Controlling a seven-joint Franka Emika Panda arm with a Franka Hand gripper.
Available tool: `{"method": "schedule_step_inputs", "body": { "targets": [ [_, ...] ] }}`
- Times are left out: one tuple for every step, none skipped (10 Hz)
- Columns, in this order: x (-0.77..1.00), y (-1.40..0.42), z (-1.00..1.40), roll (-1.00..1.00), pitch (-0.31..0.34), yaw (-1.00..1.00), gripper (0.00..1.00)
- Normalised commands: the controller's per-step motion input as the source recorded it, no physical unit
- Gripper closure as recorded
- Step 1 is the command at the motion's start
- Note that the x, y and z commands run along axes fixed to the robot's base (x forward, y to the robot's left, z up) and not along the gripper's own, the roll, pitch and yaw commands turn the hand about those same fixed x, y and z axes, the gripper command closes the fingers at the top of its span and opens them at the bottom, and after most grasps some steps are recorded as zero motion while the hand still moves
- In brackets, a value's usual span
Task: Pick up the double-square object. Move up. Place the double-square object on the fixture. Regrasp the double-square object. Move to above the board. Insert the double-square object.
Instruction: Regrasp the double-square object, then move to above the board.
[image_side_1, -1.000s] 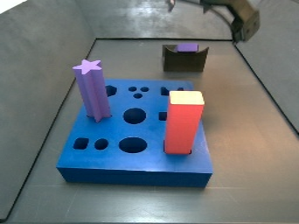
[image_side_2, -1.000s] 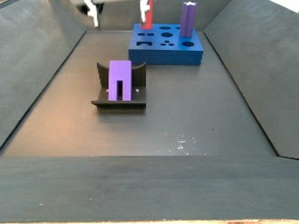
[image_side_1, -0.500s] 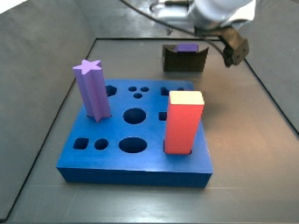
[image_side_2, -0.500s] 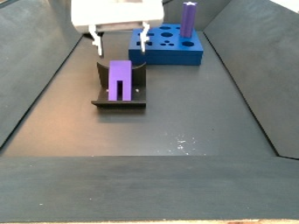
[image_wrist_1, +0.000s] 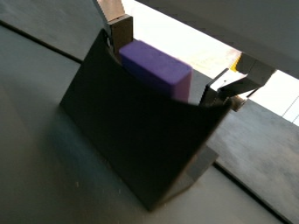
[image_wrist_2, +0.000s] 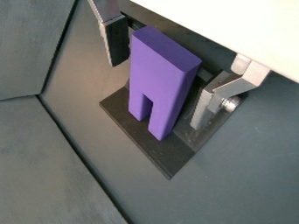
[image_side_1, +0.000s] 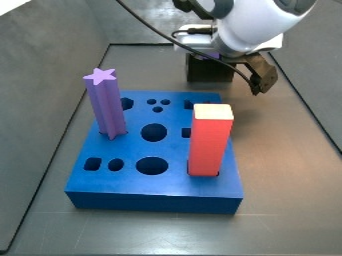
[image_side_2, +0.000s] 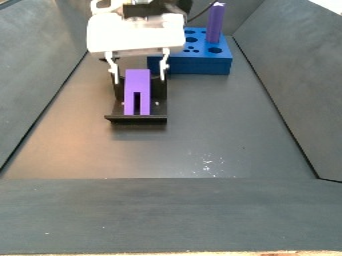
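Note:
The light-purple double-square object (image_wrist_2: 162, 80) rests in the dark fixture (image_wrist_2: 158, 150), its stepped end facing out. My gripper (image_wrist_2: 162, 72) is down over it and open. One silver finger (image_wrist_2: 114, 39) and the other (image_wrist_2: 208, 103) stand on either side of the block, each with a thin gap. The same straddle shows around the object (image_wrist_1: 156, 68) atop the fixture (image_wrist_1: 135, 131). In a side view the gripper (image_side_2: 136, 68) sits over the object (image_side_2: 138, 92) and fixture (image_side_2: 136, 119). In a side view the gripper (image_side_1: 225, 62) hides the object. The blue board (image_side_1: 154, 165) lies nearer that camera.
A tall purple star-topped column (image_side_1: 104, 100) and a red-orange block (image_side_1: 210, 140) stand in the board's holes. The same board (image_side_2: 194, 58) lies just beyond the fixture, with the column (image_side_2: 215, 22) on it. Sloped grey walls enclose the dark floor (image_side_2: 201, 140).
The gripper has come down from above the floor's far end onto the fixture, and its fingers now straddle the double-square object. The object and fixture have not moved.

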Motion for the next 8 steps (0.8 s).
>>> {"method": "schedule_step_inputs", "body": {
  "targets": [
    [0.02, -0.01, -0.17, 0.06, 0.016, 0.00, 0.00],
    [0.00, 0.00, 0.00, 0.00, 0.000, 0.00, 1.00],
    [0.29, 0.08, 1.00, 0.06, -0.186, 0.43, 1.00],
    [0.29, 0.08, 1.00, 0.05, -0.186, 0.40, 1.00],
    [0.28, 0.07, 1.00, 0.05, -0.191, 0.31, 1.00],
    [0.27, 0.06, 1.00, 0.04, -0.220, 0.18, 1.00],
    [0.26, 0.06, 1.00, 0.03, -0.221, 0.10, 1.00],
    [0.25, 0.06, 1.00, 0.01, -0.185, 0.01, 1.00]
  ]
}}
